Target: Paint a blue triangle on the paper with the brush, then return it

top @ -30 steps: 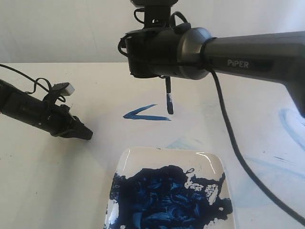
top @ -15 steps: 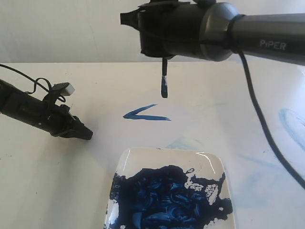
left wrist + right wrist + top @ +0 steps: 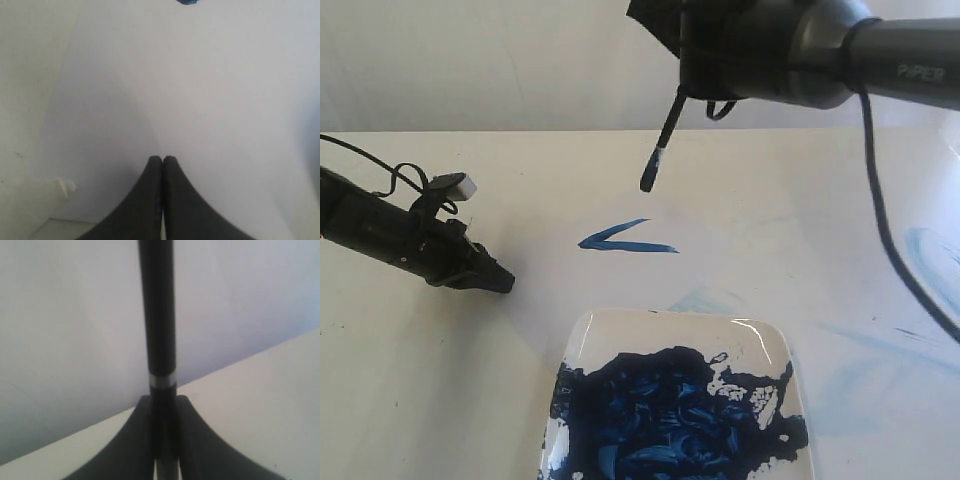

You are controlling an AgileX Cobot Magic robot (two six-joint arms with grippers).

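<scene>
Black and pressed together, the left claw (image 3: pixel 496 281) lies low on the left with nothing in it. Its own camera shows the two tips touching over the pale paper (image 3: pixel 210 90). It is well apart from the painting.

Next comes the blue triangle (image 3: pixel 620 240), which is not done yet. It has only two lines. They meet in a point on the left, and the right side is open, so I think one more line is needed there.

Above it hangs the brush (image 3: pixel 661 140). It is up in the air and touches nothing. It leans, with its blue tip low and to the left and its black handle going up to the right. The tip is higher than the open end of the mark and a little beyond it. The right claw (image 3: pixel 682 75) is clamped on the handle, and its camera shows the tips squeezing it just below the silver ring. This arm is much nearer, so I think it should come down and toward us to close the shape.

The bench (image 3: pixel 440 380) is flat and smooth. The only thing near is the white plate (image 3: pixel 760 335) with thick blue paint (image 3: pixel 670 410), just in front of the mark. Far right are faint blue smears (image 3: pixel 930 250).
</scene>
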